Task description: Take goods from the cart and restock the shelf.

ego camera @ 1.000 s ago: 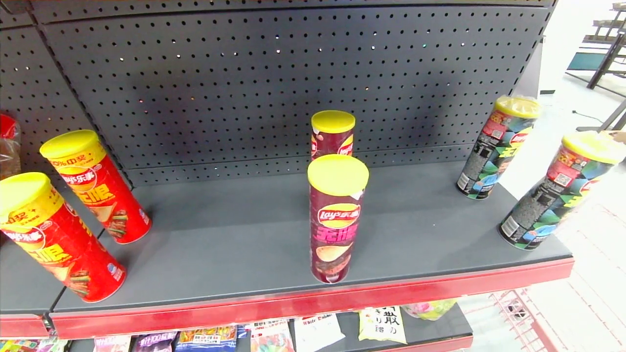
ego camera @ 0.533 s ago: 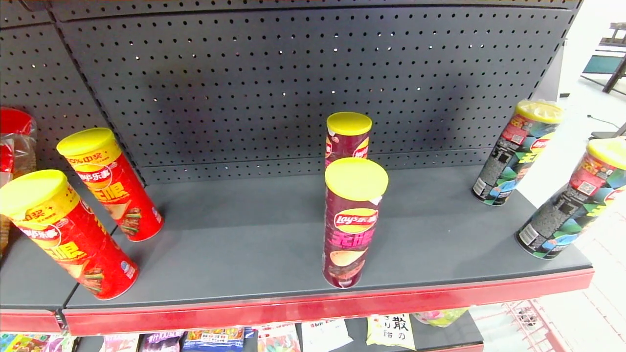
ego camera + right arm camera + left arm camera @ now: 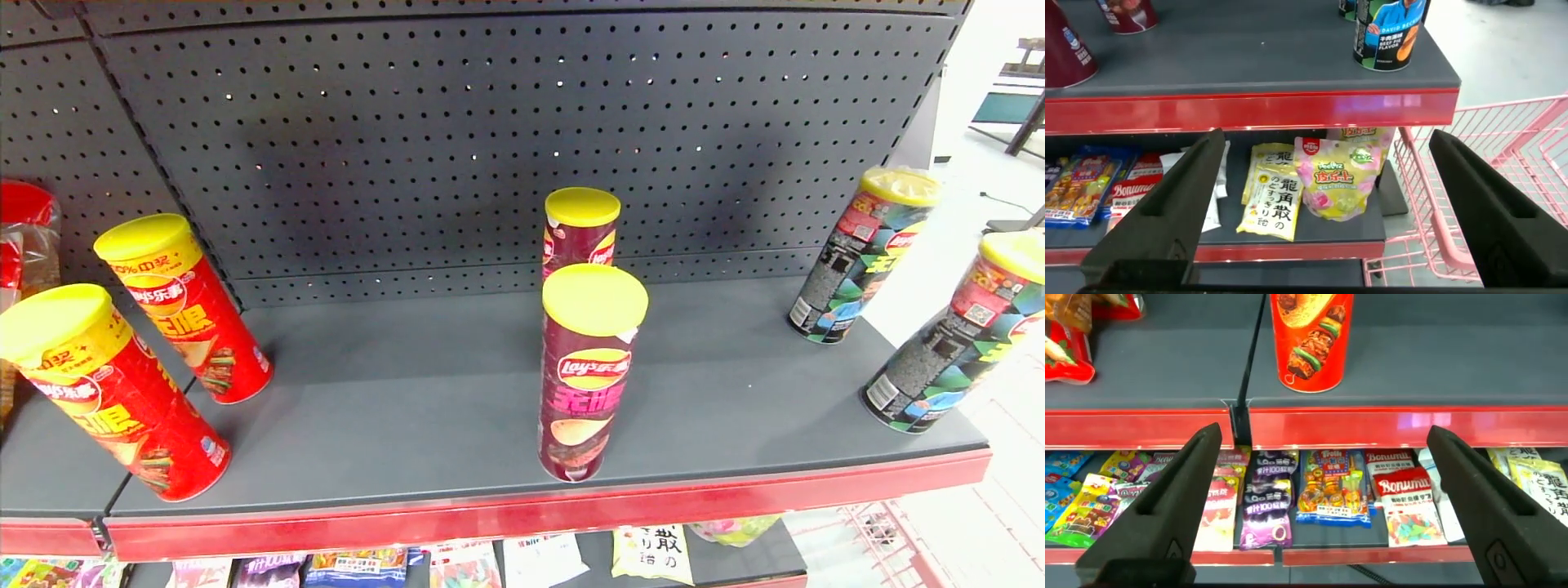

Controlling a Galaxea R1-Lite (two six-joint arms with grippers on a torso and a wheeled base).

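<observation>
On the grey shelf (image 3: 424, 408) stand two red chip cans (image 3: 184, 306) at the left, two maroon cans (image 3: 588, 367) in the middle and two black-and-green cans (image 3: 857, 253) at the right, all with yellow lids. My left gripper (image 3: 1324, 433) is open and holds nothing. It faces the shelf's red front edge (image 3: 1372, 425), below a red can (image 3: 1310, 343). My right gripper (image 3: 1328, 135) is open too, with nothing between its fingers. It sits in front of the red edge below a black-and-green can (image 3: 1388, 33), and the pink wire cart (image 3: 1454, 196) is beside it.
A lower shelf holds snack and candy bags (image 3: 1327, 486), among them a yellow-green bag (image 3: 1335, 175). A perforated dark back panel (image 3: 490, 139) closes the shelf behind. There is free room on the shelf between the can groups. A bagged red item (image 3: 20, 229) sits at the far left.
The head camera shifted about a second ago, so the whole shelf picture slid to the right. Since then it has held still. No can has moved.
</observation>
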